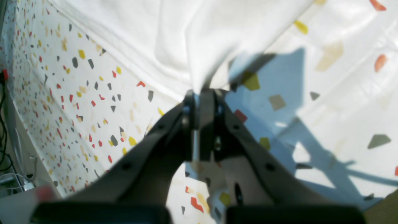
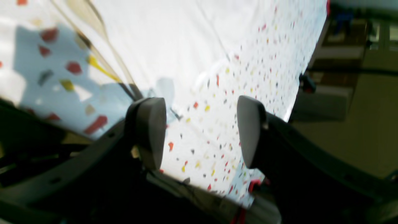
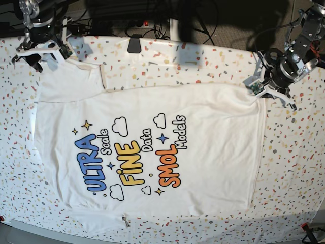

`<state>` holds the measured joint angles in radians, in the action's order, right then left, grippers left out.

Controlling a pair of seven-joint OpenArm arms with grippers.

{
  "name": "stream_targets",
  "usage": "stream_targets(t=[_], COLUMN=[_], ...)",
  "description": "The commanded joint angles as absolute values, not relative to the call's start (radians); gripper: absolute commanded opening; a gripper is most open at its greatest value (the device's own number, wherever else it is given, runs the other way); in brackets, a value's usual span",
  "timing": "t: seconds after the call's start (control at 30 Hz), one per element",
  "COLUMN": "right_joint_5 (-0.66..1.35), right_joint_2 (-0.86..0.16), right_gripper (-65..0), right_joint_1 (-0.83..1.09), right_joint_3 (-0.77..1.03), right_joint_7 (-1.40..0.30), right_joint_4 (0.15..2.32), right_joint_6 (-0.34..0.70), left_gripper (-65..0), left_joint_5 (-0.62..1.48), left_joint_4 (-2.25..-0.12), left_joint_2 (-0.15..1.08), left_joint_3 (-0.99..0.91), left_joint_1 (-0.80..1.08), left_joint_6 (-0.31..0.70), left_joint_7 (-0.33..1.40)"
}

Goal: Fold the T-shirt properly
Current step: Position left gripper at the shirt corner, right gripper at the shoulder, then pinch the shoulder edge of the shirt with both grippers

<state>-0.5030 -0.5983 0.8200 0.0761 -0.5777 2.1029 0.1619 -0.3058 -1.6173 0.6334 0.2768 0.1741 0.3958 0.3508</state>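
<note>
Cloth of the large white printed T-shirt ran up and away from the left gripper, whose jaws pinched its edge. Right gripper gaped, empty, above the speckled white table cover. From the base view, the shirt lay flat, print up, its length spanning both arms.

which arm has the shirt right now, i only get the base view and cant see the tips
Observer: The left end effector is shut on a pinch of the T-shirt, clear in the left wrist view.
Operator: and the right one
Observer: The right end effector is open with nothing between its fingers; only the speckled table cover shows in the gap.
Operator: is the cloth lifted at the left
Observer: Yes, it rises off the cover into the closed tips.
</note>
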Motion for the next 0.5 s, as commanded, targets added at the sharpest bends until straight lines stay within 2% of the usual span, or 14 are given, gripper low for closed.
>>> stream_targets(t=[0.0, 0.13, 0.47], right_joint_5=[-0.517, -0.517, -0.514], right_joint_2=[-0.61, -0.61, -0.609], right_gripper=[-28.8, -28.8, -28.8], right_joint_1=[0.825, 0.825, 0.711], right_joint_3=[0.083, 0.083, 0.083], right_joint_7=[-0.556, -0.512, -0.511], right_joint_4=[2.12, 2.12, 2.09], right_joint_6=[0.202, 0.337, 0.376], left_gripper=[-65.0, -65.0, -65.0], left_joint_5=[-0.306, -0.306, -0.306], left_joint_4=[-1.63, -1.63, -1.63], left_joint_2=[0.648, 0.648, 0.649], left_joint_3=[0.27, 0.27, 0.27], left_joint_1=[0.163, 0.163, 0.163], left_joint_6=[0.385, 0.385, 0.385], left_joint_7=[0.342, 0.342, 0.343])
